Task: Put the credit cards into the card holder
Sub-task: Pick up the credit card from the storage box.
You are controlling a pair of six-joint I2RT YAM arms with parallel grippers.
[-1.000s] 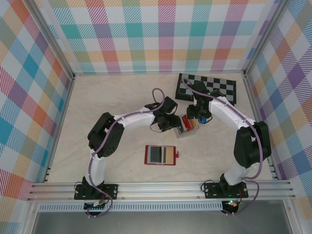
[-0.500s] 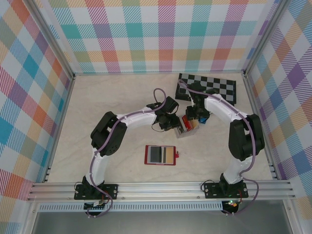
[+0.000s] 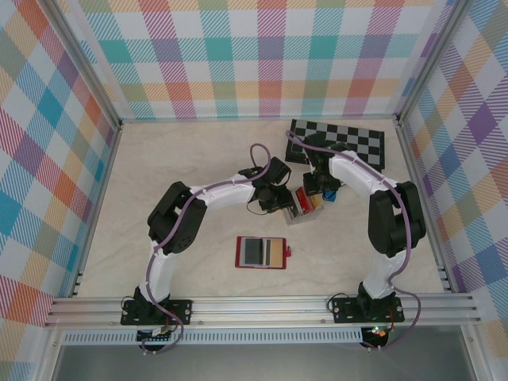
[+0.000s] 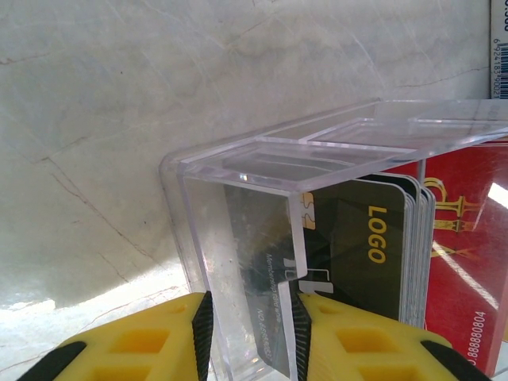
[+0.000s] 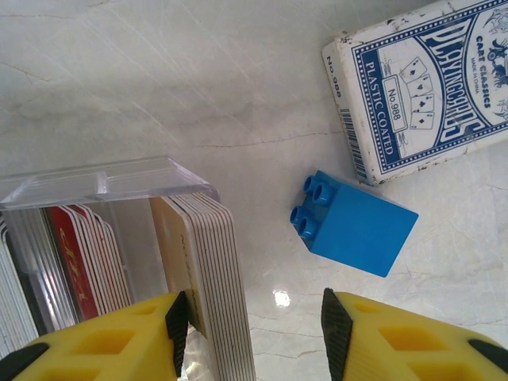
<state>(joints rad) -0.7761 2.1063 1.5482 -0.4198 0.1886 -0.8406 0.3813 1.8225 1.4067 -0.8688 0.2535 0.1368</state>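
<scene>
A clear plastic box [image 3: 305,208] on the table holds the credit cards upright. My left gripper [image 4: 251,333] is shut on the box's end compartment [image 4: 238,198], with a grey card inside it. Beside it stand a dark card marked LOGO [image 4: 357,246] and a red card [image 4: 468,262]. At the box's other end, my right gripper [image 5: 254,325] is open. Its left pad touches a stack of white-edged cards [image 5: 210,262], and its right pad stands clear of the stack. The red card holder [image 3: 260,252] lies open nearer the arm bases, showing grey and tan sleeves.
A blue toy brick [image 5: 353,222] and a blue-and-white playing-card box [image 5: 421,87] lie just right of my right gripper. A black-and-white chessboard [image 3: 337,143] lies at the back right. Metal rails and checked walls bound the table.
The right arm's elbow has swung inward and up. Both grippers have stayed at the clear box.
</scene>
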